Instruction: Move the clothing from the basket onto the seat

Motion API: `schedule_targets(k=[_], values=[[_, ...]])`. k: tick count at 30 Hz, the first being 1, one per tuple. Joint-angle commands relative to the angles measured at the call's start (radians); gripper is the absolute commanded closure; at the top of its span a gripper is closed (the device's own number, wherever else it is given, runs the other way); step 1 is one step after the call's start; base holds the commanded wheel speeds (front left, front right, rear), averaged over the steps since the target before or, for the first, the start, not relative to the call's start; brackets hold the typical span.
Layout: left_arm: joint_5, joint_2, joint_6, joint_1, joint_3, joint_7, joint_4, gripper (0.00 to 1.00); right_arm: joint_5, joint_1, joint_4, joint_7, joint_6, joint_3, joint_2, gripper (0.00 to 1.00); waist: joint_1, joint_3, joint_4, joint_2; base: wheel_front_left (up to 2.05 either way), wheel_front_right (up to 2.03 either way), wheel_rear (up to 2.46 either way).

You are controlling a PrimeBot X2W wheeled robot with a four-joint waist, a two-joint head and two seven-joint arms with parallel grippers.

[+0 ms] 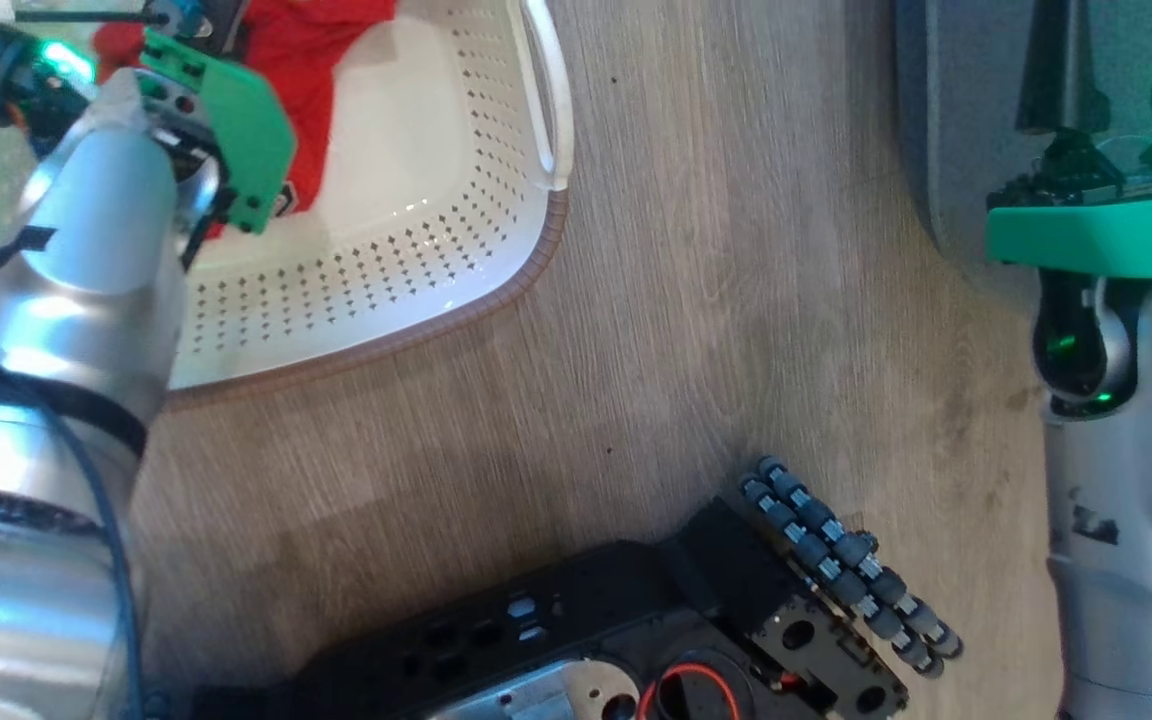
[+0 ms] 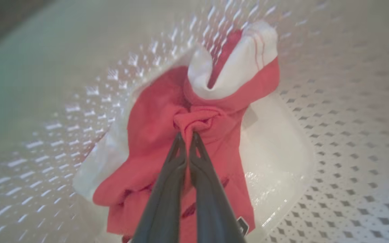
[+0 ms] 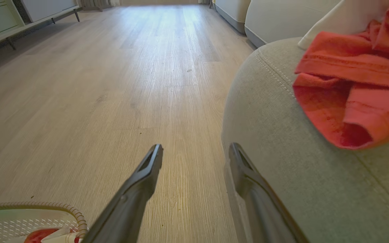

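Left wrist view: the left gripper (image 2: 187, 136) has its 2 dark fingers pressed together on a bunched fold of a red and white garment (image 2: 147, 128), pinching the red cloth at their tips. The garment lies crumpled on the bottom of the cream basket (image 2: 343, 141). Its white part stands up at the far end, near the perforated wall.

Head view: the basket (image 1: 416, 220) sits on the wood floor (image 1: 716, 300) at the upper left, with its brown rim and 1 white handle showing. The silver left arm reaches into it, and the arm's green wrist piece covers part of the red cloth (image 1: 306, 70). The grey seat (image 1: 946, 120) stands at the upper right, well apart from the basket. The robot's black base (image 1: 586, 630) lies along the bottom edge.

Right wrist view: the right gripper (image 3: 196, 152) has its 2 fingers spread apart with nothing between them. It hangs over the floor, just beside the seat's rounded corner. Whether the right finger touches the seat cannot be told. A second red garment (image 3: 349, 87) lies on top of the seat, at the upper right. A curve of the basket's rim shows in the lower left corner, with a bit of red and white inside it.
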Motion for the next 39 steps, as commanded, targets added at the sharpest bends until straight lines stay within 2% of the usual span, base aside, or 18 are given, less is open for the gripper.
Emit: schedule_targets(k=[1,6,12,20,31,39], values=[[-0.018,-0.001,-0.002,0.015,0.024,-0.031,-0.021,1.0,-0.006,0.051,-0.02,-0.006,0.0,-0.001,0.004,0.0,0.0,-0.042,0.029,0.0,0.0,0.0,0.0],[-0.075,-0.039,-0.009,0.075,0.049,-0.113,-0.041,1.0,-0.049,0.08,0.006,-0.006,0.0,-0.026,0.004,0.0,0.0,-0.169,0.102,0.0,0.0,0.0,0.0],[-0.158,-0.053,-0.014,0.181,0.101,-0.148,-0.123,1.0,-0.085,0.135,0.034,-0.006,0.0,-0.053,0.004,0.0,0.0,-0.337,0.184,0.0,0.0,0.0,0.0],[-0.236,-0.025,0.007,0.415,0.209,-0.151,-0.405,1.0,-0.134,0.231,0.074,-0.006,0.0,-0.08,0.0,0.0,0.0,-0.547,0.263,0.0,0.0,0.0,0.0],[-0.272,0.001,0.064,0.706,0.293,-0.151,-0.72,1.0,-0.155,0.336,0.128,-0.006,0.0,-0.069,-0.045,0.0,0.0,-0.766,0.314,0.0,0.0,0.0,0.0],[-0.295,0.027,0.108,0.83,0.329,-0.138,-0.814,1.0,-0.156,0.405,0.152,-0.006,0.0,-0.064,-0.057,0.0,0.0,-0.868,0.331,0.0,0.0,0.0,0.0]])
